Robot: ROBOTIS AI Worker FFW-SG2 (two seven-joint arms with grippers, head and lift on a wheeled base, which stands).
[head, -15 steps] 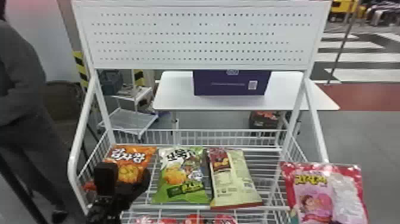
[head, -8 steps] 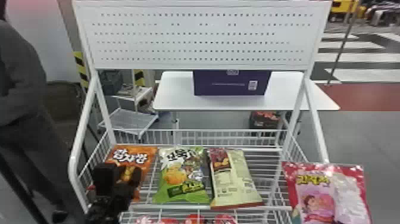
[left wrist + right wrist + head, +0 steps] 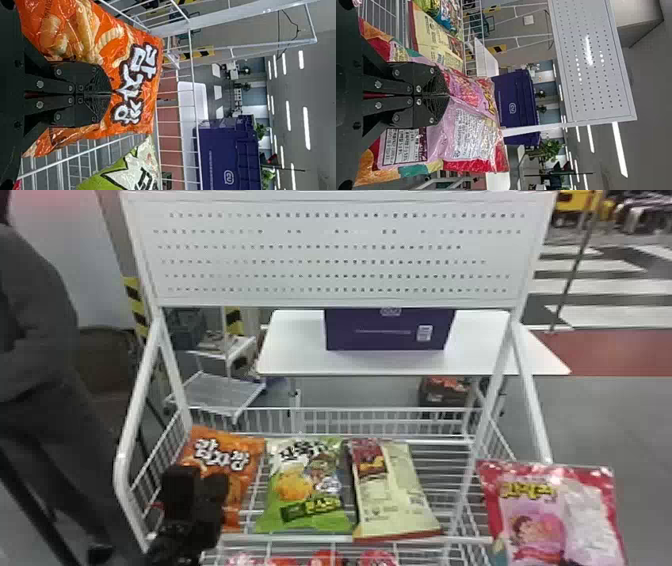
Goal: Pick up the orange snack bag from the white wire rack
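Left claw (image 3: 197,484) pinches orange bag (image 3: 239,442), long axis fore-aft, top far.

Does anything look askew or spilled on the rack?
Nothing looks spilled on the rack. The odd one is the cream bag: it seems to lie back side up, its small-print panel showing, while the green bag beside it shows its picture front.

Head camera above rack (image 3: 445,474) (wrists closer)

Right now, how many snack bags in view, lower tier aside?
4: orange bag in the left end effector, at left on rack; green bag, then cream bag, to its right; pink bag in the right end effector. Others may be hidden.
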